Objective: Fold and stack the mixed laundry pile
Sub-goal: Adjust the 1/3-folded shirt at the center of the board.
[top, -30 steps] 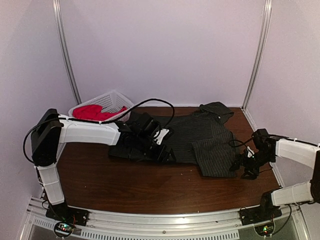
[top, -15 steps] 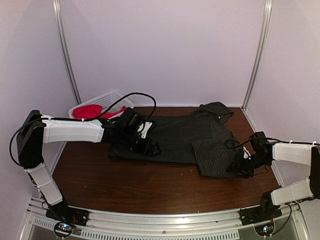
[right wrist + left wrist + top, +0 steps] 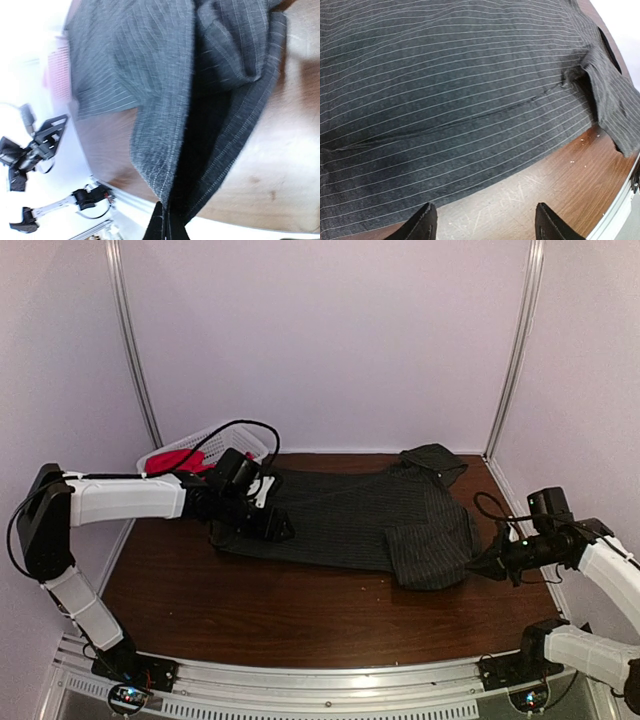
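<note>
Lying flat, pinstriped shirt (image 3: 350, 518) spans left-right, collar at far right

White shells and black joints make up the left arm (image 3: 125, 498) and right arm (image 3: 612, 568). A black cable (image 3: 245, 422) loops behind the left gripper (image 3: 482, 222), whose fingers (image 3: 422, 226) are black.

the right claw (image 3: 490, 563), open beside the pinstriped shirt (image 3: 350, 515) a second ago, has clamped onto its front sleeve and drawn it out into a peak as the arm swings up and outward; the left claw (image 3: 268, 528) has slid back toward the shirt's left end.
</note>
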